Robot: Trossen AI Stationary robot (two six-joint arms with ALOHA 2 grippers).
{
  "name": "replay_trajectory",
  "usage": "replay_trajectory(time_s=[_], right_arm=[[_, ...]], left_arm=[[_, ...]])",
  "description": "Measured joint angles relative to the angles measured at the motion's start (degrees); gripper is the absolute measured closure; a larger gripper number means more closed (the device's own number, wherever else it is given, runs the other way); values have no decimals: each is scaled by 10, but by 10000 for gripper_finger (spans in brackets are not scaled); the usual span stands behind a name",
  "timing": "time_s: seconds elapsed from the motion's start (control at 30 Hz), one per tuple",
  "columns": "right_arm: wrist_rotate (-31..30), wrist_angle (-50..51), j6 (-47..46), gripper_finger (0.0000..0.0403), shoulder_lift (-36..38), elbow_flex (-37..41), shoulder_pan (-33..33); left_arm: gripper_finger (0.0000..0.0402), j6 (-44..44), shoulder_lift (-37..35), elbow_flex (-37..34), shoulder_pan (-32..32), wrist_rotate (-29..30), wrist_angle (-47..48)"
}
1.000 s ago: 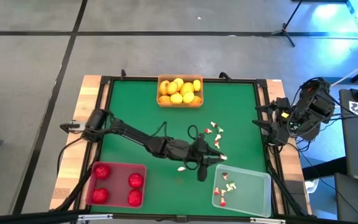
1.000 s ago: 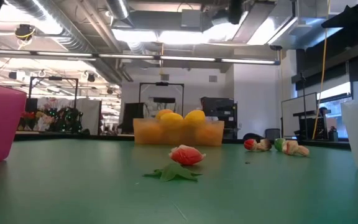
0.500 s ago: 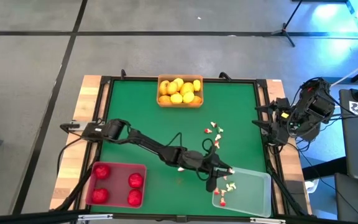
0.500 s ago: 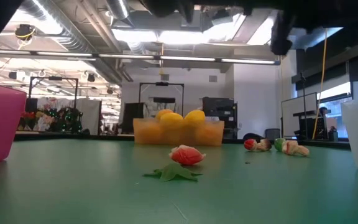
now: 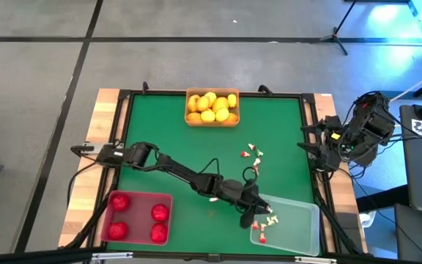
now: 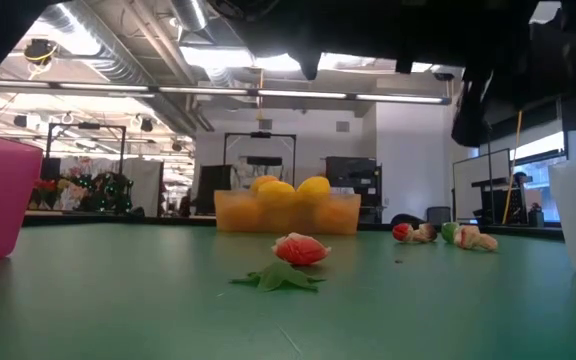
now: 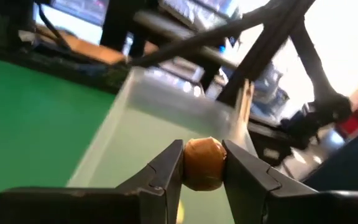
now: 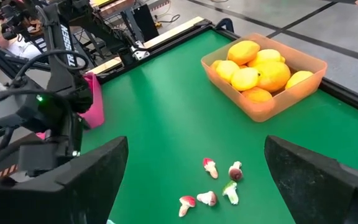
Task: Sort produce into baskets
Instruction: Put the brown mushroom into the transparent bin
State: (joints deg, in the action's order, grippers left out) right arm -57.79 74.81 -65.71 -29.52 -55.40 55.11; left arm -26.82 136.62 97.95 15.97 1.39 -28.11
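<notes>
Left gripper (image 7: 201, 163): its two dark fingers are pinching a small tan, rounded piece (image 7: 202, 163); it is hovering over the far-left corner of the clear basket (image 5: 299, 224), the arm stretching across the mat from the table's left side.
Right gripper (image 8: 191, 180): its fingers are standing wide apart, holding nothing; the arm is sitting folded off the table's right edge.
Clear basket contents: a few whitish-and-red bits (image 5: 261, 233) are lying at its left end.
Loose produce: a small cluster of whitish-and-red bits (image 5: 253, 153) is lying on the mat right of centre; one red piece with green leaves (image 6: 298, 250) is resting alone nearer the front.
Orange basket (image 5: 212, 122): sitting at the far edge, filled with yellow fruits (image 5: 211, 105).
Red basket (image 5: 138, 217): sitting at the near-left corner, holding four red fruits (image 5: 159, 213).
Surface: a green mat (image 5: 167, 132) in a dark frame on a wooden table.
Room: grey floor with dark lines; ceiling ducts, strip lights and equipment racks are showing beyond the table.
Writing: white lettering is running along the left arm in the right wrist view, too partial to read fully.
View difference: only the left wrist view is showing the gripped piece up close.
</notes>
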Motion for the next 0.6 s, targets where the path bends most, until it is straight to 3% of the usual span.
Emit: replay_trajectory(time_s=[0.17, 0.33, 0.6], right_arm=[[14, -1, 0, 29, 0, 0, 0], [20, 2, 0, 29, 0, 0, 0], [20, 3, 2, 29, 0, 0, 0]], left_arm=[[301, 16, 0, 0, 0, -14, -38], [301, -28, 0, 0, -5, -54, -58], [301, -50, 0, 0, -11, -66, -58]])
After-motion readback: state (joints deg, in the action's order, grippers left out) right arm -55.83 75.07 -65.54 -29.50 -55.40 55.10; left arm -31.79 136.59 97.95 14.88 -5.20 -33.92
